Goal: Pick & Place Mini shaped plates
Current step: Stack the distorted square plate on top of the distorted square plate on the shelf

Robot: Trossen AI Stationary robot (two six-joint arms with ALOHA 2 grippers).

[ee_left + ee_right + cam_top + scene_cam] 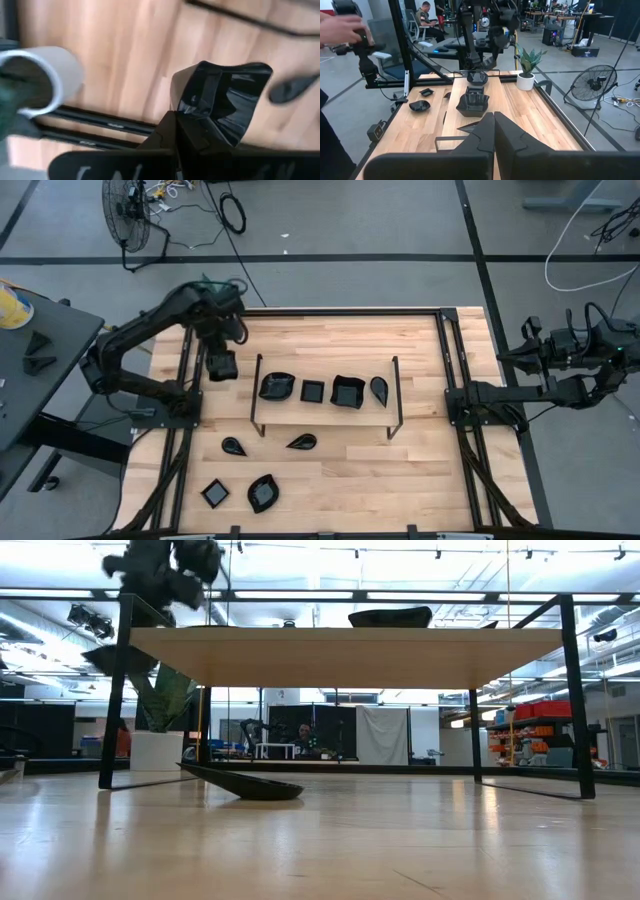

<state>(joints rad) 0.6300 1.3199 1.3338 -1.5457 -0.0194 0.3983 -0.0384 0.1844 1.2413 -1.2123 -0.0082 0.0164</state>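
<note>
My left gripper (222, 366) hangs above the table's far left part, left of the shelf, shut on a glossy black square mini plate (225, 100). Several more black plates lie on the raised wooden shelf (330, 412), among them a leaf-shaped one (277, 386) and a deep square one (348, 391). Others rest flat on the table nearer the front: two teardrops (233, 445) (302, 442), a small square (215, 494) and a leaf (263, 493). My right gripper (494, 131) is shut and holds nothing, parked beyond the table's right edge. My left gripper pinches the square plate's rim (192, 107) near one corner between its two fingers. The fingers come from above, pointing down. The plate is lifted clear of the table and juts out from the fingertips, its hollow in plain view of the wrist camera.
A white pot (47, 80) with a green plant (529, 62) stands at the table's far left corner, close to my left gripper. The shelf's thin black frame (257, 395) rises beside it. A person's hand (342, 27) shows beyond the table. Bare wood lies right of the shelf.
</note>
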